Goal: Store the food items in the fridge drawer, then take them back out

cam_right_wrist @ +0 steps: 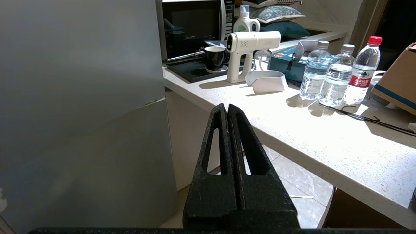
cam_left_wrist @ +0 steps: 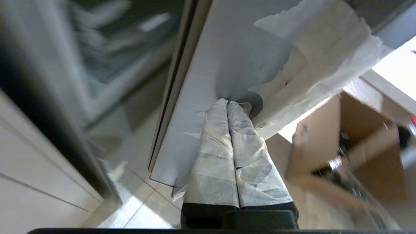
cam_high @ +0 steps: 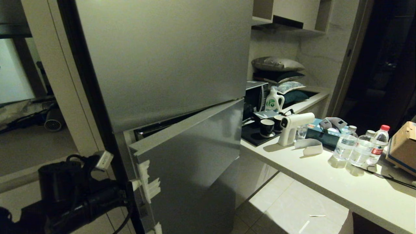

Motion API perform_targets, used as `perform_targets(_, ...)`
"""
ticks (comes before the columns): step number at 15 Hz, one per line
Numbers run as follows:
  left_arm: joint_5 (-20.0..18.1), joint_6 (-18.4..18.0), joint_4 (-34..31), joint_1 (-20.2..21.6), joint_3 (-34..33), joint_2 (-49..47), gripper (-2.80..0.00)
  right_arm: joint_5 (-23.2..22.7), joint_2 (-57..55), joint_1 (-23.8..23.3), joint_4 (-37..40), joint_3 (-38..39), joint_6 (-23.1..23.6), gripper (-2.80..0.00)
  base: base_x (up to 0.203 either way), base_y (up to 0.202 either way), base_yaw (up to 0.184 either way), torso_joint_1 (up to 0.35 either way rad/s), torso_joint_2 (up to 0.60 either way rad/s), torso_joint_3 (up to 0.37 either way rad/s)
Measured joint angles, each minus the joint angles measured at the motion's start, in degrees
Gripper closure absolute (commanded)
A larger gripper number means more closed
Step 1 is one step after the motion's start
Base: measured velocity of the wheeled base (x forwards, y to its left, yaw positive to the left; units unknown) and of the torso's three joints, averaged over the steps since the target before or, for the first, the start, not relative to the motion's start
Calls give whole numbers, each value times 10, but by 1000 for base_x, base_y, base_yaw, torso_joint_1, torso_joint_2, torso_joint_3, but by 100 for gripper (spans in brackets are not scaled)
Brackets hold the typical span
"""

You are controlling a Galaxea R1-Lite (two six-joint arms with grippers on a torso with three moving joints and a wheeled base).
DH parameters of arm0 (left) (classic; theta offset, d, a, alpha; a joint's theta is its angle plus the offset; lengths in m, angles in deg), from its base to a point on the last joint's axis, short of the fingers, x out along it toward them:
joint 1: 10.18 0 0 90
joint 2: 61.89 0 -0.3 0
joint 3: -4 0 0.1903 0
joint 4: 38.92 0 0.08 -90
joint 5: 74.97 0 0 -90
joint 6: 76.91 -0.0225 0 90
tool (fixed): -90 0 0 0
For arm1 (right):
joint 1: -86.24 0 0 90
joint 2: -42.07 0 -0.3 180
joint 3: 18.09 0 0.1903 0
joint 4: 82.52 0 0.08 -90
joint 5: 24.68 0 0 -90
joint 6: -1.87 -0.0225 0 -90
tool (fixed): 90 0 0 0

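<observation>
Food items and the fridge drawer cannot be made out in any view; only a dim, blurred interior is glimpsed through the gap beside the lower fridge door (cam_high: 191, 159). The left gripper (cam_left_wrist: 227, 103) is seen with its tape-wrapped fingers (cam_left_wrist: 214, 156) pressed together, nothing between them, their tips set against the inner edge face of that door. Just beyond the tips, torn white tape scraps (cam_left_wrist: 312, 65) are stuck to the door's edge. The door itself is held ajar, its top edge swung out from the closed upper fridge door (cam_high: 162, 55). Further past the tips, a brown cardboard box (cam_left_wrist: 344, 143) is visible on the floor.

The right gripper (cam_right_wrist: 227, 107) is parked well apart from the door, its black fingers (cam_right_wrist: 217, 146) closed on nothing. Ahead of its tips a white counter (cam_right_wrist: 325, 139) is seen, bearing a white spray gun (cam_right_wrist: 247, 48), a black cup (cam_right_wrist: 214, 57) and three water bottles (cam_right_wrist: 338, 74).
</observation>
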Motion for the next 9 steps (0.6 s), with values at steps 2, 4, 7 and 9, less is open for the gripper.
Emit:
perform_targets(2,2,2,-1,-41,-13,20,0,0,0,0,0,0,0,0,0,0,0,0,0,0)
perform_targets(4,6,5,1,-83,-18,39,0,0,0,0,0,0,0,0,0,0,0,0,0,0)
perform_targets(7,33,21,5,-173,-17,68,0,0,0,0,0,0,-1,0,0,0,0,0,0,0)
perform_targets(9,58,33,5,-239,-16,87,0,0,0,0,0,0,-1,0,0,0,0,0,0,0)
